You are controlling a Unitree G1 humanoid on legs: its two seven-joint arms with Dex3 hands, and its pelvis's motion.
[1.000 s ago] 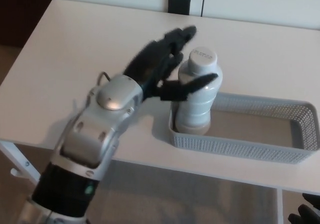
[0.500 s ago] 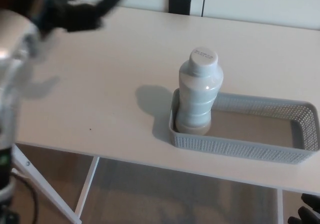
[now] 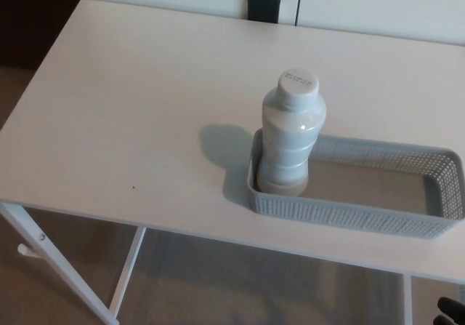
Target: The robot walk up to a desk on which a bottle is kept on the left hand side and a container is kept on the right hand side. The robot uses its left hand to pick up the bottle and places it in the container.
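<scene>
The bottle [image 3: 290, 134] stands upright inside the container [image 3: 349, 214], tucked into its left end, with its base on the tray floor and its side close against the left wall. No hand touches it. The left hand is out of view, so nothing can be said of its fingers; of the right hand [image 3: 452, 313] only a dark sliver shows at the bottom right corner, well below and to the right of the tray, too little to tell whether its fingers are apart or together. The bottle looks like ribbed, pale plastic with a broad cap [image 3: 298, 83] and a darker band near the base; judging by that, it is probably light, fairly stiff yet squeezable, and smooth enough to slip. The ribbed waist below the shoulder seems the best place to grip, since a tall, narrow body would tip if pushed near the cap. The container is a shallow, grey mesh basket, long and rectangular, lying on the white desk [image 3: 131, 107]; apart from the bottle it holds nothing. The placing appears done.
</scene>
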